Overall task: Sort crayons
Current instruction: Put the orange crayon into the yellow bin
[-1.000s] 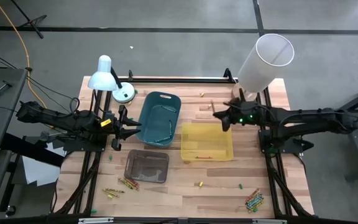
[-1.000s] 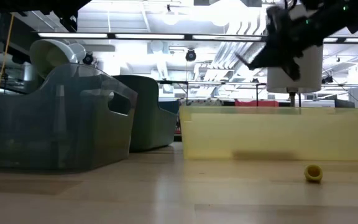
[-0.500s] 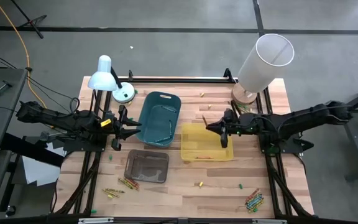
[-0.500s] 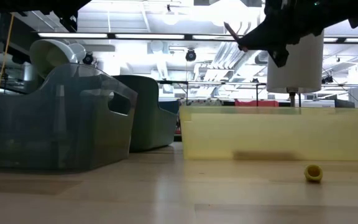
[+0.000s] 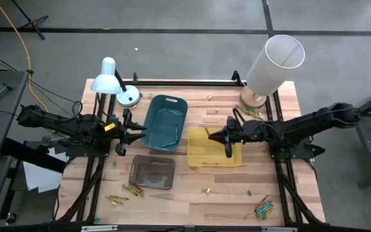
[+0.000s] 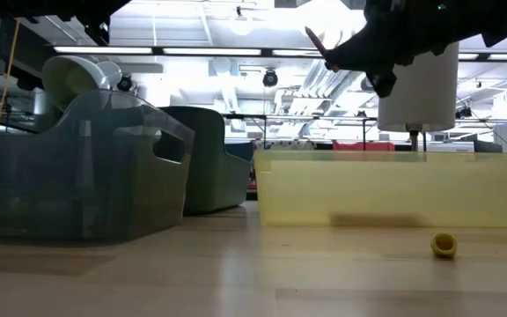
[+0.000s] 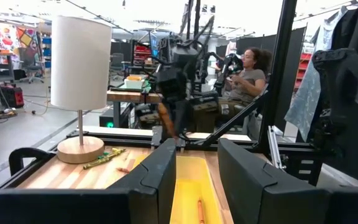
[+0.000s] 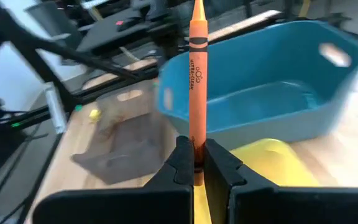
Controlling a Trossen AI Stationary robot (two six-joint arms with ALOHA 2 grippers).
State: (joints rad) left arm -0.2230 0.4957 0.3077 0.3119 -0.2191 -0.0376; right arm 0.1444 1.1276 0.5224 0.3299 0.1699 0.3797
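On the wooden table (image 5: pixel 172 196), loose crayons (image 5: pixel 124 192) were seen at the lower left of the high view, another crayon cluster (image 5: pixel 262 207) at the lower right, and a stray yellow bit (image 6: pixel 444 246) lay in front of the yellow bin (image 5: pixel 199 158), where one red crayon (image 5: pixel 211 163) rested. Beyond these, a grey bin (image 5: pixel 152 173) and a teal bin (image 5: pixel 165 122) were set at centre, and above the yellow bin the right gripper (image 8: pixel 193 163) was clamped on an orange crayon (image 8: pixel 196 74), while the left gripper (image 7: pixel 196 163) was parked with its jaws parted at the table's left edge. Farthest back, a white desk lamp (image 5: pixel 109 77) and a white-shaded lamp (image 5: pixel 272 61) stood at the far edge, and a seated person (image 7: pixel 246 78) was visible in the workshop behind.
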